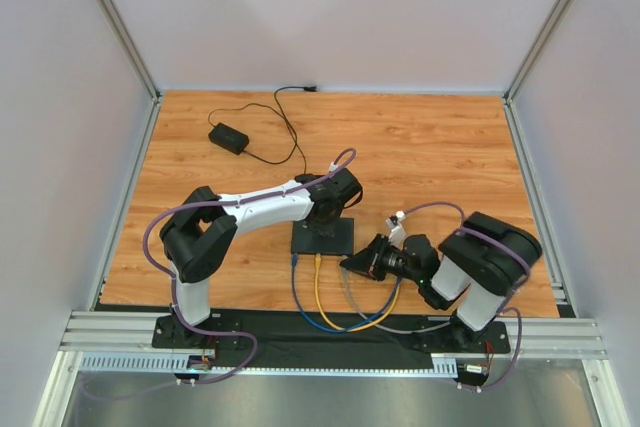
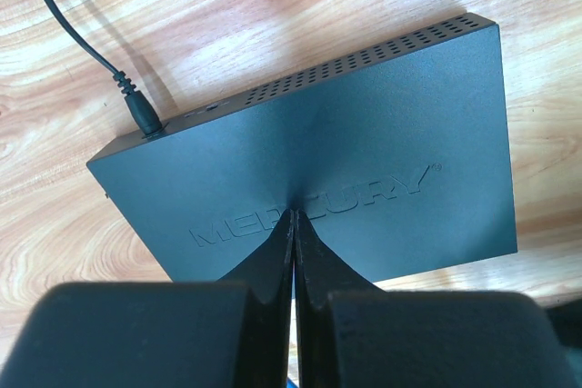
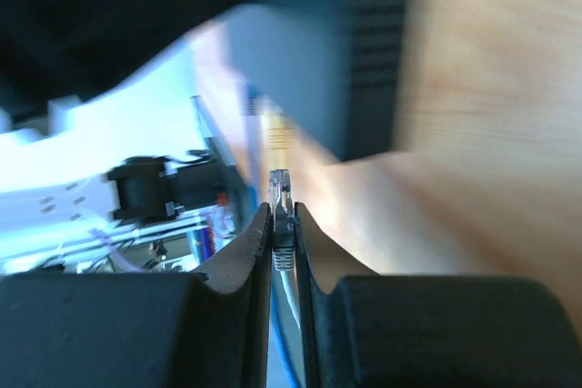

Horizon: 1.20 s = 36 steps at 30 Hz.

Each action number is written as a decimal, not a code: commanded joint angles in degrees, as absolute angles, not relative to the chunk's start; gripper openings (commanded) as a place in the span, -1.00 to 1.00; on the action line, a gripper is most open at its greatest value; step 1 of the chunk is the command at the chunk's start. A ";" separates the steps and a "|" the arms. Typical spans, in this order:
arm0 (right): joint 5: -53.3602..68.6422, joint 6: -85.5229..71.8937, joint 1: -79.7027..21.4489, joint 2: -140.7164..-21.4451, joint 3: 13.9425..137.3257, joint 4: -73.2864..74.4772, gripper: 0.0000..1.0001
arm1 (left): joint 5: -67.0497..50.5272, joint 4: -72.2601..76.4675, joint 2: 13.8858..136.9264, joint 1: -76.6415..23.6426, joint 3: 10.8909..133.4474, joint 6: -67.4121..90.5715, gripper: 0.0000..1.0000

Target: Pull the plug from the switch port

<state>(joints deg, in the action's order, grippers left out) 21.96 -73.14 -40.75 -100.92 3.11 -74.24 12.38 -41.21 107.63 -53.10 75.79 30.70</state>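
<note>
The switch (image 1: 322, 238) is a flat black box in the middle of the table, with MERCURY embossed on its top in the left wrist view (image 2: 382, 152). My left gripper (image 1: 336, 209) is shut, and its tips (image 2: 294, 213) press down on the switch's top. My right gripper (image 1: 354, 263) is shut on a grey-cabled plug (image 3: 283, 224). The plug's clear tip (image 3: 280, 183) sticks out bare, a short way off the switch's port edge. A yellow plug (image 3: 275, 136) and a blue cable (image 1: 297, 282) sit at that near edge.
A black power lead (image 2: 136, 108) enters the switch's far side and runs to a small adapter brick (image 1: 228, 137) at the back left. Yellow (image 1: 330, 302), blue and grey (image 1: 347, 290) cables loop off the near table edge between the arm bases.
</note>
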 commanded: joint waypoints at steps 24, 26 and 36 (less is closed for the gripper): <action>2.64 -42.63 -40.43 -37.17 44.72 18.10 -1.00 | 10.37 -42.10 106.53 -53.70 71.98 32.87 -1.00; 1.24 -42.45 -40.52 -37.44 49.28 18.37 -1.00 | 10.46 -41.92 106.09 -53.70 71.72 32.70 -1.00; -8.95 -38.07 -40.60 -37.35 64.13 15.81 -1.00 | 9.58 -41.22 105.47 -53.79 70.67 32.96 -1.00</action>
<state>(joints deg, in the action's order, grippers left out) -2.85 -42.11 -40.58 -37.34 58.76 17.30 12.73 -38.46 105.41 -53.12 72.97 31.70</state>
